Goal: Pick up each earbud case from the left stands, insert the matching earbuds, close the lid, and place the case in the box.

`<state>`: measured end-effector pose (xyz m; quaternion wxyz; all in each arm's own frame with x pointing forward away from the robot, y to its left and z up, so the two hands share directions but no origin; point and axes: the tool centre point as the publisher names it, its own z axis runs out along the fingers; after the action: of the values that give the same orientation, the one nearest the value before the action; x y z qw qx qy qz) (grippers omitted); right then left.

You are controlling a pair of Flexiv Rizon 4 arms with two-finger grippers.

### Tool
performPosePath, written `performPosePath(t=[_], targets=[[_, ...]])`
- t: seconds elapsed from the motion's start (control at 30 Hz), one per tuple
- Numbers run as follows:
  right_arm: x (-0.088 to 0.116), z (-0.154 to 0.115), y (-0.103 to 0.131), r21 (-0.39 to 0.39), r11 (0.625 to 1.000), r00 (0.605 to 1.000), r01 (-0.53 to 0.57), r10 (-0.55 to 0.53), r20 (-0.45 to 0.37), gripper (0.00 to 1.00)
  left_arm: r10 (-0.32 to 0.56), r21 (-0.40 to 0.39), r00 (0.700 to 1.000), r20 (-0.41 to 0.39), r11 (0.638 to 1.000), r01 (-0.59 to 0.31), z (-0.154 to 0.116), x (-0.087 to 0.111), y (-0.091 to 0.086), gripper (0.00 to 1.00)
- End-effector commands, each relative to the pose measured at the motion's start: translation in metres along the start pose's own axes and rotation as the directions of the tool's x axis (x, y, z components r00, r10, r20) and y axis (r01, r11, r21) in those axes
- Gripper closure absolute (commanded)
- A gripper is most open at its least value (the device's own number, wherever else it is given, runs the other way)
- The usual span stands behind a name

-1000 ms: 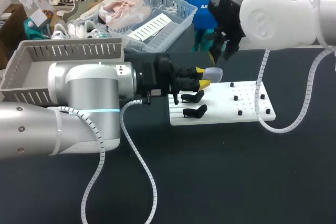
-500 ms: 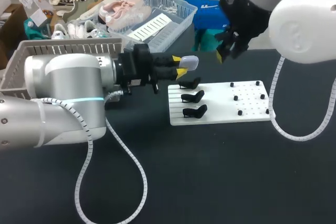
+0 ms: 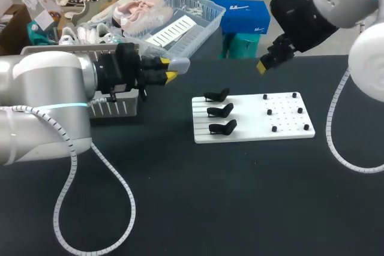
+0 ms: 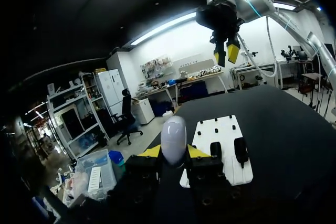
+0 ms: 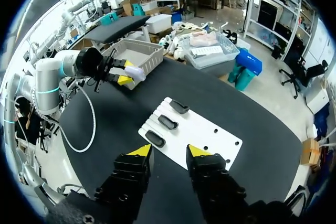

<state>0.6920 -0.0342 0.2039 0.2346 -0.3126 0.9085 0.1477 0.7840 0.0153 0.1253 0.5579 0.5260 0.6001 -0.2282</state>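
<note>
Since the left gripper (image 3: 168, 69) is clamped on the case (image 3: 180, 64) just beside the box (image 3: 66, 49), clear the rim, lower inside, then release; right gripper (image 5: 169, 151) gapes empty, well apart from the box.

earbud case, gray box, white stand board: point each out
earbud case (image 4: 174, 140), left wrist view, middle of its rounded shell
gray box (image 3: 117, 107), head view, its slatted front wall
white stand board (image 3: 247, 123), head view, bare patch near its middle
</note>
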Motion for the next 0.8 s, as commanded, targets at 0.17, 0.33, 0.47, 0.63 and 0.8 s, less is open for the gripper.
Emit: performPosePath(t=[0.17, 0.33, 0.47, 0.63, 0.8], targets=[[0.01, -0.004, 0.002, -0.008, 1.0, 0.991, 0.002, -0.001, 0.136, 0.62, -0.001, -0.111, 0.999, -0.045, 0.994, -0.004, -0.043, 0.016, 0.012, 1.0], [0.014, -0.003, 0.002, -0.014, 1.0, 0.989, -0.018, 0.02, 0.146, 0.62, -0.018, -0.154, 0.998, -0.062, 0.988, 0.008, -0.059, 0.029, 0.018, 1.0], [0.016, -0.001, 0.003, -0.01, 0.999, 0.989, -0.033, 0.035, 0.143, 0.63, -0.035, -0.188, 0.995, -0.092, 0.982, 0.017, -0.072, 0.041, 0.025, 1.0], [0.018, 0.001, 0.004, -0.005, 0.998, 0.987, -0.059, 0.059, 0.147, 0.64, -0.059, -0.211, 0.99, -0.126, 0.977, 0.032, -0.087, 0.06, 0.036, 1.0], [0.018, 0.005, 0.004, 0.0, 0.997, 0.986, -0.077, 0.077, 0.15, 0.64, -0.076, -0.246, 0.986, -0.149, 0.968, 0.037, -0.1, 0.072, 0.049, 1.0]])
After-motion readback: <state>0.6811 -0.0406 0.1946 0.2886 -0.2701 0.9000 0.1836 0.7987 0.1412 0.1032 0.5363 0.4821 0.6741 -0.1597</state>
